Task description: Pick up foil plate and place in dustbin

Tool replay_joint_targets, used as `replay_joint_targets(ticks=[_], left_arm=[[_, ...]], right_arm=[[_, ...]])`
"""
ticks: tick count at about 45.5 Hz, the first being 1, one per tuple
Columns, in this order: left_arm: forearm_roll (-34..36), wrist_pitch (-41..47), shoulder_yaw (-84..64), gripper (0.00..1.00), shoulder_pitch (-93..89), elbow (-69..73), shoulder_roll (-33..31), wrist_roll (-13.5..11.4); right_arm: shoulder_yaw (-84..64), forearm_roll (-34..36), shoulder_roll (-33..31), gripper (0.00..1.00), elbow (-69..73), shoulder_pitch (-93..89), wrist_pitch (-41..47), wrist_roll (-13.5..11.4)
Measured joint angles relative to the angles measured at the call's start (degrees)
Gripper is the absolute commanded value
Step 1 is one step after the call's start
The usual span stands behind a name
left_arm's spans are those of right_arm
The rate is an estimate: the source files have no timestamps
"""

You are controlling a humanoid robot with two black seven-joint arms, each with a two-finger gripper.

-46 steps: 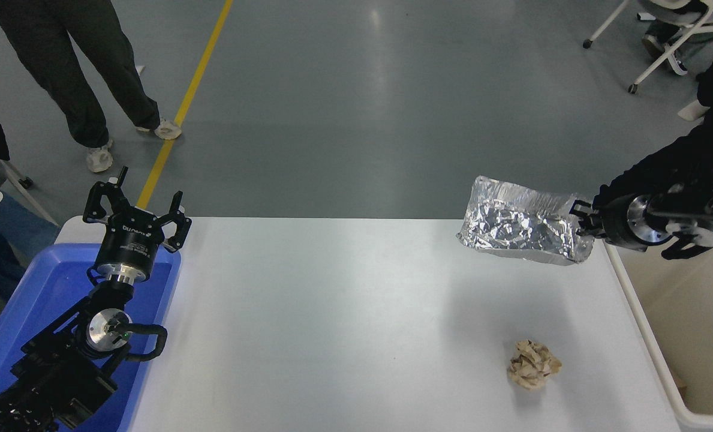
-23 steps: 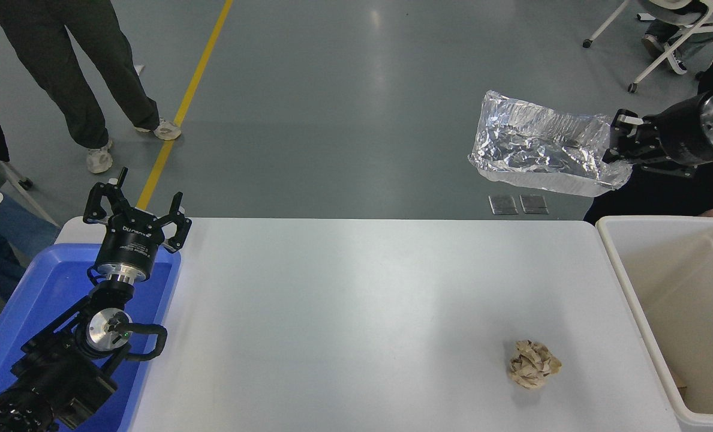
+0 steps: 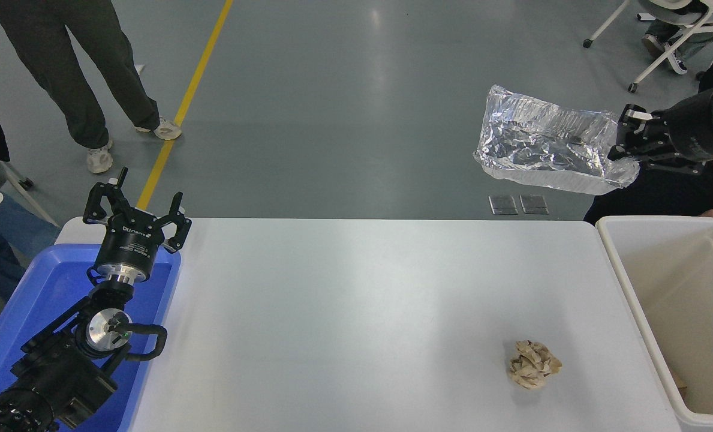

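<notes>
Beyond the far edge of the tabletop (image 3: pixel 356 312), the foil plate (image 3: pixel 548 144) is held aloft by its right rim, pinched in the right gripper (image 3: pixel 621 139). Material: thin crinkled aluminium, shiny, rectangular, raised rim. Handling is judged light, flimsy, easily dented; the rim is judged the best hold. The dustbin (image 3: pixel 626 282), cream plastic with a thick rounded rim, is set against the tabletop's right end, below the plate. A crumpled tan paper ball (image 3: pixel 534 363) is noted on the tabletop. The left gripper (image 3: pixel 137 207), fingers spread, is parked over a blue bin (image 3: pixel 26 318) at the tabletop's left end.
</notes>
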Motion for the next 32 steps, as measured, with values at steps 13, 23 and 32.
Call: replay_joint_targets(ticks=[13,23,32], left_arm=[[0.01,0.0,0.0,0.98,0.06,-0.01,0.0,0.0],[0.0,0.0,0.0,0.98,0.06,-0.01,0.0,0.0],[-0.02,0.01,0.0,0.98,0.06,0.0,0.01,0.0]], right_arm=[[1.15,0.63,-1.35,0.0,-15.81,-11.7,-0.65,-0.15],[6.37,2.18,-1.81,0.0,-32.32,-26.53,-0.9,-0.36],[13.58,5.0,-1.89,0.0,-42.14,-39.29,-4.15,-0.55]])
